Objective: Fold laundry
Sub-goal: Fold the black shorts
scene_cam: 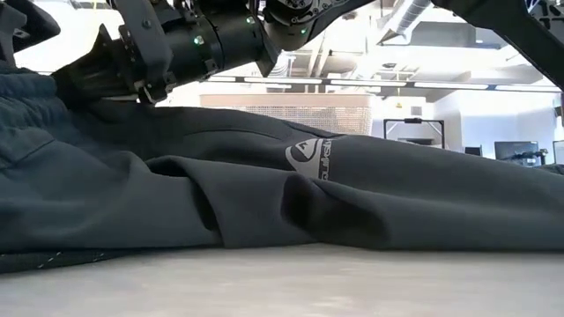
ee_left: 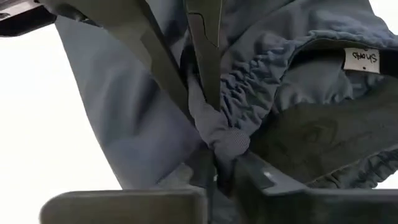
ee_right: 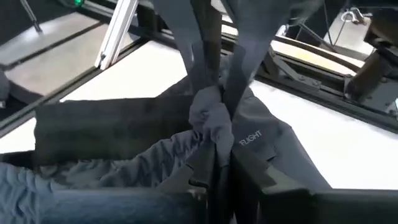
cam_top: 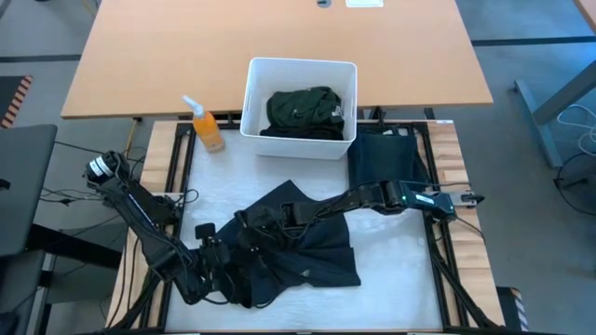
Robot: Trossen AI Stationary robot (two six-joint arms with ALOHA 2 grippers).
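Shorts (cam_top: 307,247), dark navy, lie crumpled on your desk (cam_top: 400,251) in front of the white bin (cam_top: 300,107). Your left gripper (ee_left: 211,134) has its fingers pinching the gathered waistband. Your right gripper (ee_right: 214,124) has its fingers pinching a bunch of the same cloth.

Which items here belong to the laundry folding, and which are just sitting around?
Job: navy shorts, pinched by left gripper and right gripper; green shirt in the bin; dark garment at right; white bin.
Idle: orange spray bottle.
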